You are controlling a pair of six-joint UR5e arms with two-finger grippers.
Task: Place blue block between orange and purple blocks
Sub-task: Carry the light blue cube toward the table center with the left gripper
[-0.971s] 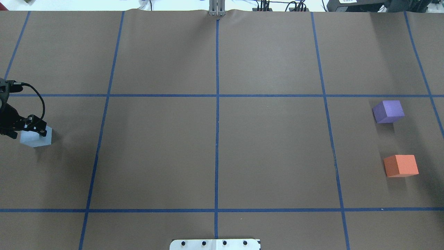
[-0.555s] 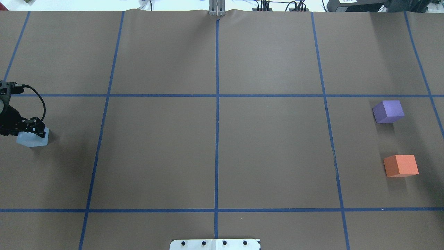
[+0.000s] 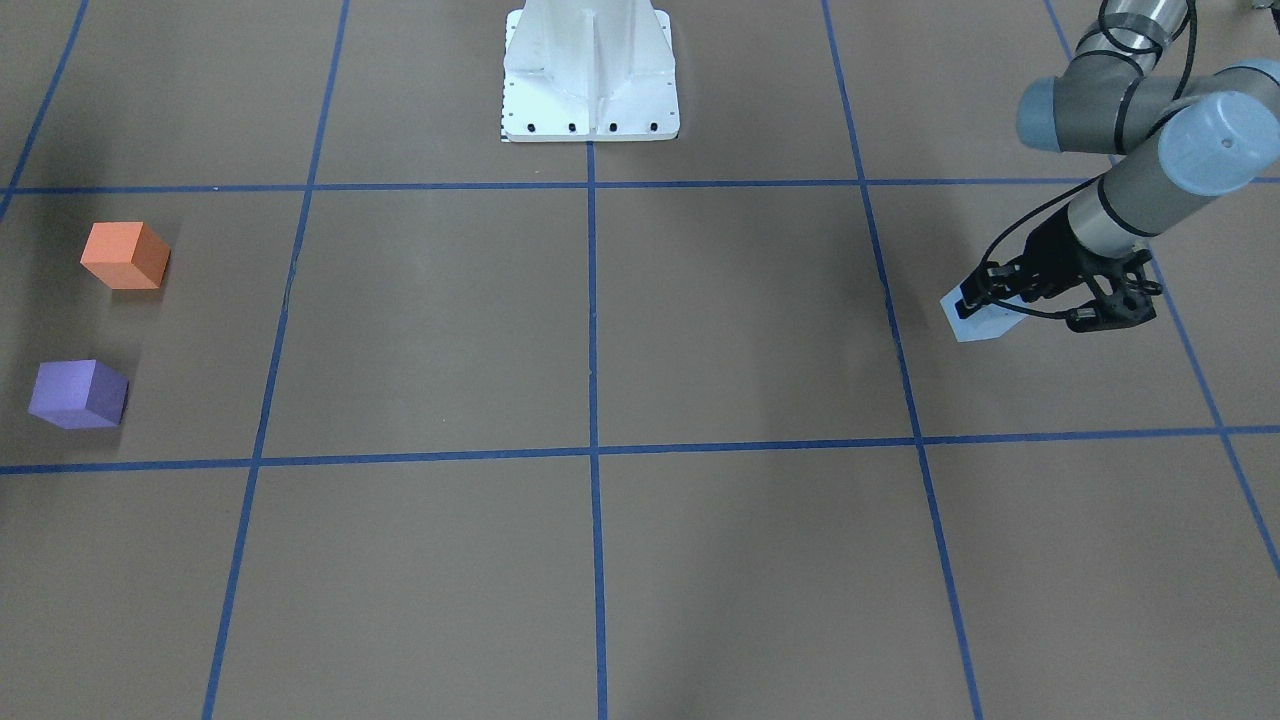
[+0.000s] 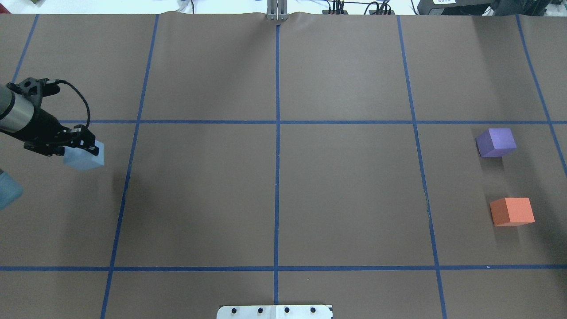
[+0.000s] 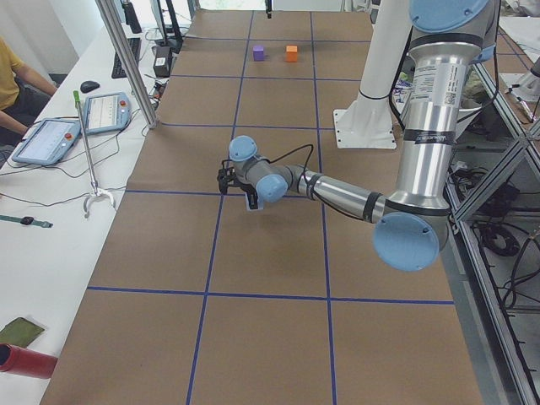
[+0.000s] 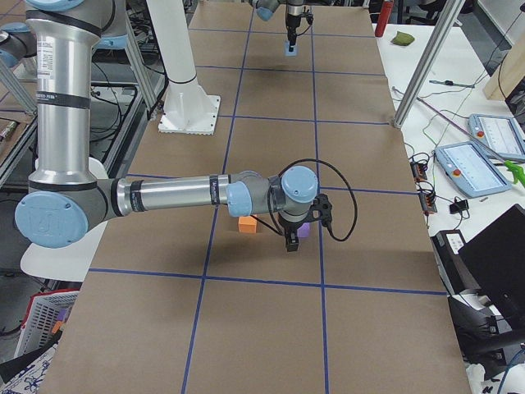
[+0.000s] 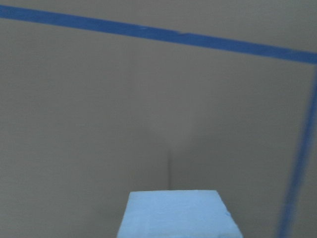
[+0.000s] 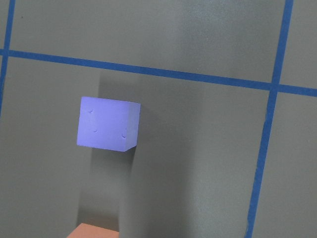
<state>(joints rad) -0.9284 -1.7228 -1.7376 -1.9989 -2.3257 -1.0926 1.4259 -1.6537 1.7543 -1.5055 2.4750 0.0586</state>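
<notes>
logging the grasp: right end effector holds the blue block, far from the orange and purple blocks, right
Wrong arm: the left end effector holds the blue block, far from the orange block and purple block. The overhead exterior view shows that arm reaching in from its left.

Matt brown paper on the worktop point(image 4: 345, 199), gridded with blue tape point(image 4: 277, 177). The blue block point(image 4: 84, 157), purple block point(image 4: 496, 141) and orange block point(image 4: 512, 211) look like matt foam, the purple one dimpled. Left arm point(image 3: 1120, 210): smooth grey metal tube, blue plastic caps point(image 3: 1215, 150).
</notes>
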